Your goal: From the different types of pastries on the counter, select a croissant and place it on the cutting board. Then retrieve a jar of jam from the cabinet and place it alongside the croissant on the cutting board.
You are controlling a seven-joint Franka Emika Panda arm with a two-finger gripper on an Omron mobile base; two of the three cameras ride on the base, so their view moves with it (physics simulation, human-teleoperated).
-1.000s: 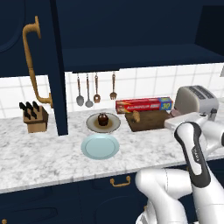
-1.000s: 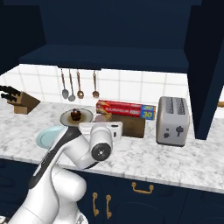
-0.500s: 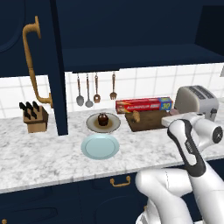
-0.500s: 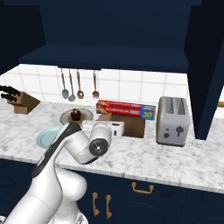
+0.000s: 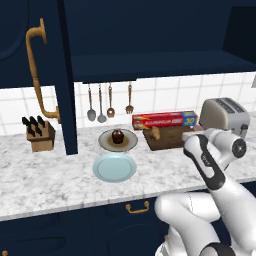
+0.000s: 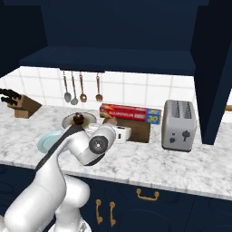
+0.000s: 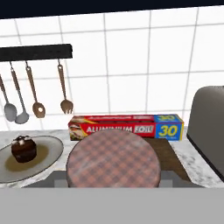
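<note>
Checked paper over the jar's lid (image 7: 113, 156) hid the fingers, so the gripper (image 6: 123, 134) seemingly held the jar, now farther left above the cutting board (image 5: 172, 138).

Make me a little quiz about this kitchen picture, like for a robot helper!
1. True or false: the small golden-brown croissant lies on the dark-brown wooden cutting board.
2. What sits on the grey round plate? A) a dark chocolate cupcake B) a banana C) a spoon
3. How many utensils hang on the tiled wall?
Key: 1 true; 2 A; 3 four.
</note>
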